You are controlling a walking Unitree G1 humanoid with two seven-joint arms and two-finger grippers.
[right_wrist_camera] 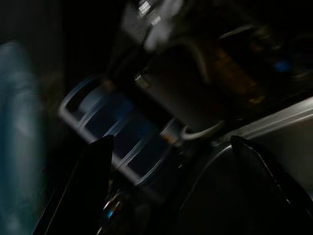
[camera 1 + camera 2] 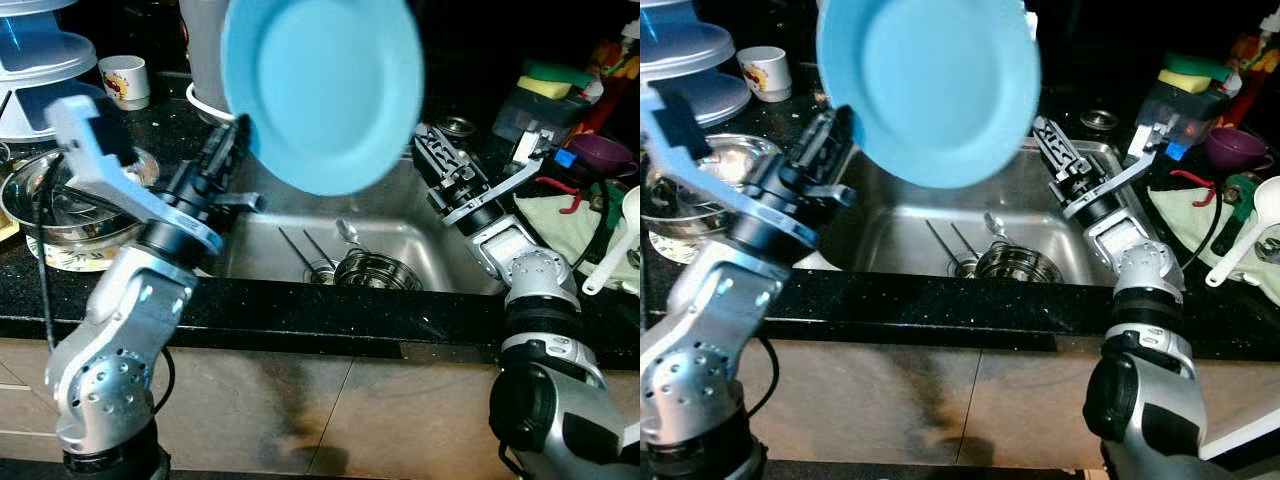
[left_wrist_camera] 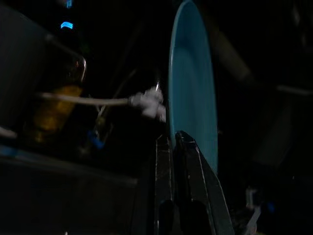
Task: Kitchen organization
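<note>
left gripper (image 2: 232, 150) pinched tight on rim of blue plate (image 2: 325, 90) | plate raised upright over sink (image 2: 420, 245), likely to drain or carry off | right gripper (image 2: 432, 152) spread wide, empty, beside plate, probably ready to steady

Left gripper (image 2: 232, 140) holds a blue plate (image 2: 322, 90) above the sink (image 2: 420, 245).

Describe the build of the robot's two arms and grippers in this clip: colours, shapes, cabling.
Both arms are silver with rounded joint housings and black sections near the wrists. The left gripper and right gripper each carry two long black fingers. A pale blue bracket sits on the left wrist, a grey one with a small blue marking on the right. Black cables run beside both arms.
</note>
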